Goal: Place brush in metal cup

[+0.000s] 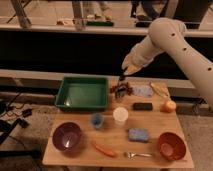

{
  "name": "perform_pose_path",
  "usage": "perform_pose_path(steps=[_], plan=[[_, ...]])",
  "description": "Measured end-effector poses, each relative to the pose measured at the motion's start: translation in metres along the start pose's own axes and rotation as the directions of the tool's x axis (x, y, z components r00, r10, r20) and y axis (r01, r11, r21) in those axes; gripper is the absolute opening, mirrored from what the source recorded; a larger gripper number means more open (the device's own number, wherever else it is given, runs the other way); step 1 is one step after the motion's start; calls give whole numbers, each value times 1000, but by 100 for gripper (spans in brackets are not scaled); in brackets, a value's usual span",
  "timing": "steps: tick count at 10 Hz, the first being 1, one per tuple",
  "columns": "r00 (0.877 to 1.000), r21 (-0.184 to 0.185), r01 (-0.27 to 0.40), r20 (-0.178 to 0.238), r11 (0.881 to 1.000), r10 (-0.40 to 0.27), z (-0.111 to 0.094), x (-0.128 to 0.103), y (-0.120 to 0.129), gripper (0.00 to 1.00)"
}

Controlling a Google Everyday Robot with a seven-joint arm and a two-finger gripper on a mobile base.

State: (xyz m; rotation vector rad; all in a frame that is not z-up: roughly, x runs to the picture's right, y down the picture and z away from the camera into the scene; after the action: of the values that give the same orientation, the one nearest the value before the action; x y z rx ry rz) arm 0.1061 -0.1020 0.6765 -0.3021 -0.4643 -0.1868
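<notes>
My gripper (123, 74) hangs at the end of the pale arm, above the back middle of the wooden table (150, 122). A small slim dark thing (121, 78), likely the brush, shows right at the gripper's tip; whether it is held I cannot tell. Directly below, a dark shiny cluster (121, 90) that looks like the metal cup sits next to the green tray. The gripper is well above it, not touching.
A green tray (82, 93) stands back left. A white cup (120, 116), a small blue cup (97, 120), a black block (142, 106), an orange (170, 106), a blue sponge (137, 134), a fork (137, 155), a purple bowl (67, 136) and an orange bowl (171, 145) lie around.
</notes>
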Motion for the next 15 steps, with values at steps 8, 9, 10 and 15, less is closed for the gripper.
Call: perform_pose_path(steps=[8,9,10,15], plan=[[1000,-17,18,5,1000,-18,34,-8,-8,9],[1000,-18,20,3,1000,-20,38,-8,-10,9],[1000,-19,20,1,1000,-20,42,-7,-11,9],[1000,-18,16,-7,1000,-16,56,2,-12,9]])
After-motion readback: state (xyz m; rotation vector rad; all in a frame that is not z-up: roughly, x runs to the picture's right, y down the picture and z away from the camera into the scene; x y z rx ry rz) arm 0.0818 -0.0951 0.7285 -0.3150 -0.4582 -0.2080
